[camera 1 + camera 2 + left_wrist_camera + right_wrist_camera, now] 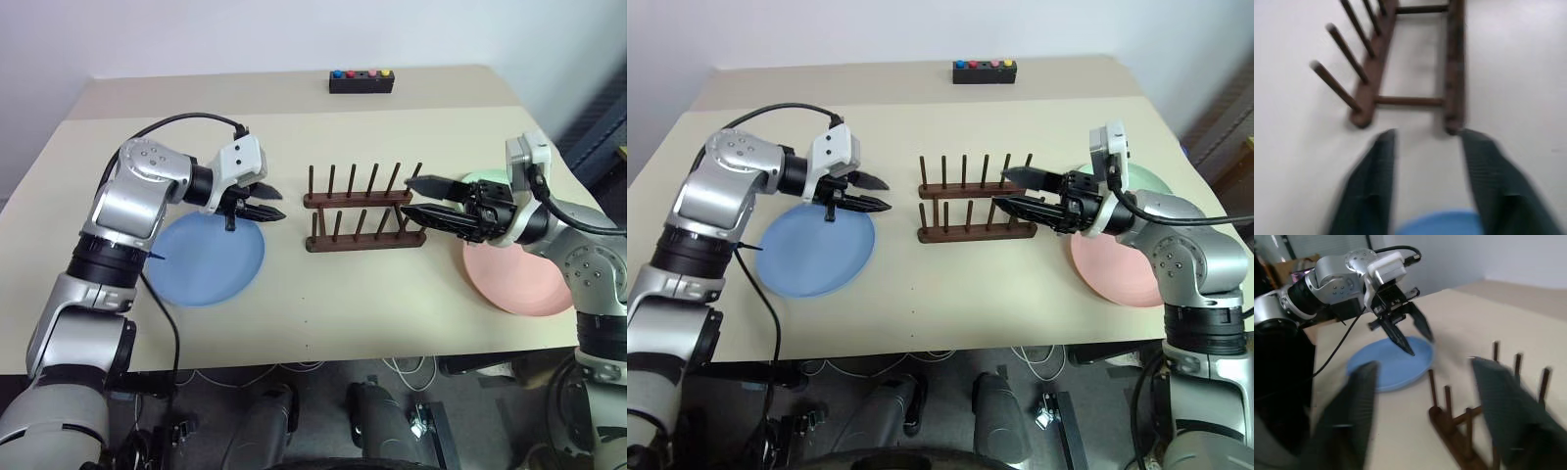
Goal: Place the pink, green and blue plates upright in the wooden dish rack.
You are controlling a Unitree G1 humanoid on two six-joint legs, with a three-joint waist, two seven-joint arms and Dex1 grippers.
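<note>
The left gripper [266, 206] is seen with its fingers parted and nothing between them, just above the right rim of the blue plate [206, 259], left of centre in the frame. The right gripper [1011, 191] is likewise parted and empty, its fingers set level at the right end of the wooden dish rack [975, 210]; whether the rack is touched cannot be told. In the left wrist view the rack's rails and pegs [1342, 46] lie just beyond the fingertips [1382, 147], apart from them.

All three plates are found flat on the bench [392, 304]: the blue plate at centre left, the pink plate [519, 279] at centre right under the right arm, and the green plate [1144, 180] behind it, mostly hidden. The rack, at frame centre, holds no plate.

The step in hand is judged to be the approach to the two ends of the rack; no plate is yet grasped. For the next move, both grippers are to be lowered to the ends of the rack, the plates still left flat. A thin rim lying flat is likely to slip.
</note>
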